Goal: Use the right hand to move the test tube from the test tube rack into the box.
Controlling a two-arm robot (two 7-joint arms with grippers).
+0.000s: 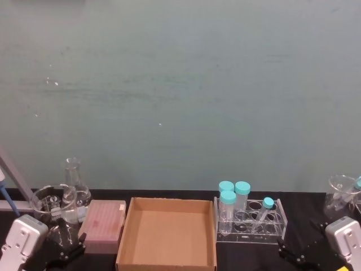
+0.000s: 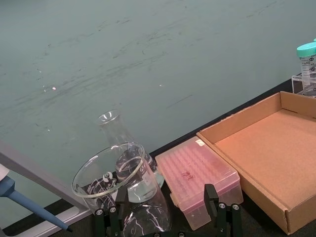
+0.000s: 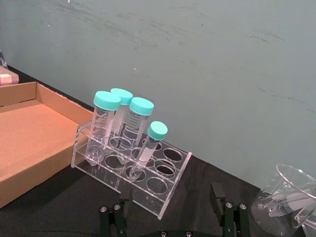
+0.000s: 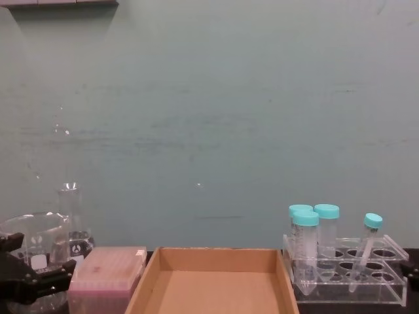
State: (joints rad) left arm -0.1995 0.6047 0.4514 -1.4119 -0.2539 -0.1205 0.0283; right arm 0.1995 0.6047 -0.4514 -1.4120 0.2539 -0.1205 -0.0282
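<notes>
Lying open at the bottom centre of the head view, the box [image 1: 128,232] sits on the dark table [image 1: 248,257], just left of the test tube rack [image 1: 248,235]. The rack is clear and looks light. It holds 3 wider tubes [image 1: 234,197] at its left end, and the test tube [image 1: 263,213] leans in a hole just to their right, cap tipped toward the upper right.

The right hand [image 3: 169,195] waits at the lower right corner, fingers apart and holding nothing, short of the rack. The left gripper [image 2: 165,207] is parked at the lower left by a beaker [image 2: 116,180], fingers also apart.

The main risk is probably the lean. Pulled straight up, the slanted tube may bind against the 2 tiers and drag the rack along. Fingers closing off-centre could brush the nearest wide tube or let the slim, smooth tube slip. A second beaker [image 1: 340,192] stands at the right edge, near the arm, and a wide swing could catch it. Releasing high over the box might make the tube bounce or roll.
</notes>
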